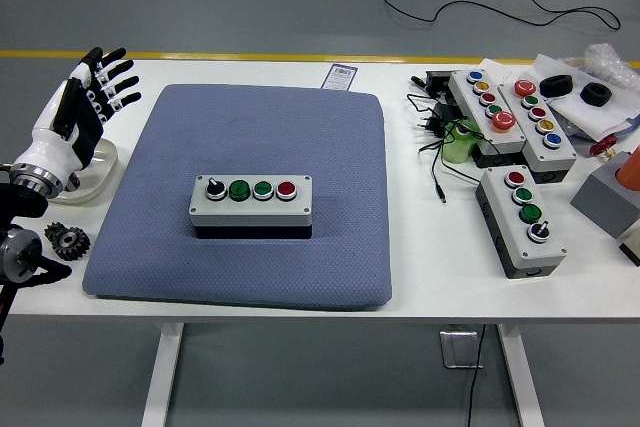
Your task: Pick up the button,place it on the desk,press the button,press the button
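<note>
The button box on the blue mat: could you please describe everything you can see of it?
The button box is a light grey, plastic-looking rectangular case lying flat, long side across the view, slightly left of the middle of the blue mat. Its top carries four round controls in a row: a black selector knob at the left, two green buttons, then a red button. Its dark base rests on the mat. Nothing else touches it; the left hand is raised well away, over the table's left edge.

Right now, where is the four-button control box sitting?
The four-button control box sits on the blue mat, slightly left of centre in the head view, well right of the open left hand.
</note>
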